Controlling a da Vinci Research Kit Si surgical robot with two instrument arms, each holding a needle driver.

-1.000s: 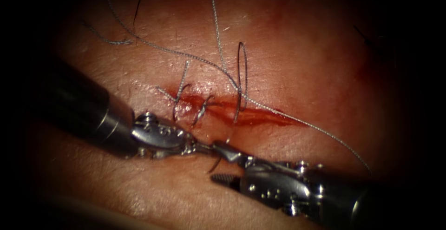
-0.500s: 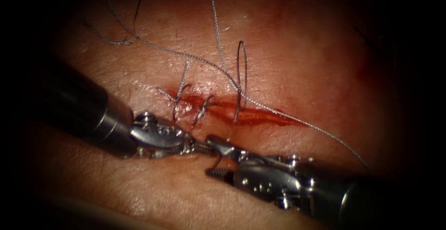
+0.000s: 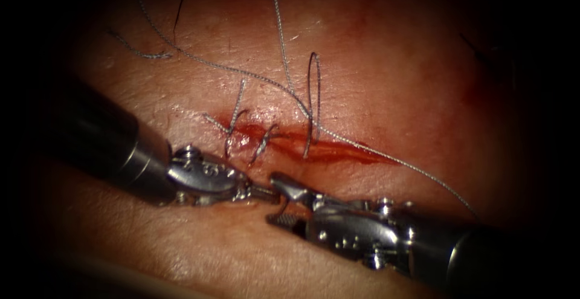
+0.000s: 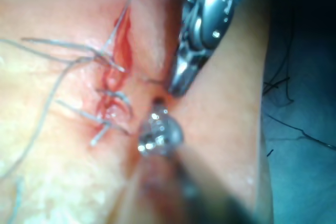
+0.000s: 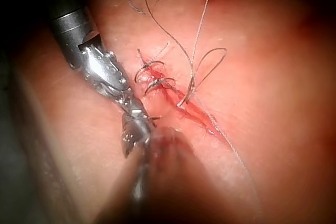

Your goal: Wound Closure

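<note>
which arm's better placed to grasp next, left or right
Probably right: the right claw is open, empty, below the cut. The left claw looks shut beside it; what it holds, I cannot tell.

- Endoscope view: lit centre on the tissue point(image 3: 374, 75), edges falling to black, glints on both tools.
- Wrist views: soft; near shafts blurred, perhaps overlit.

The left pincer point(image 3: 270, 192) and the right pincer point(image 3: 279, 201) are of bright polished metal with small rivets, and their shafts look dark and smooth with a dull shine. The tissue point(image 3: 386, 81) has a moist, glossy, slightly grainy surface. The red fluid point(image 3: 329, 151) in the cut shines wet. The thread point(image 3: 284, 39) looks grey, matt and finely twisted, like fibre.
</note>
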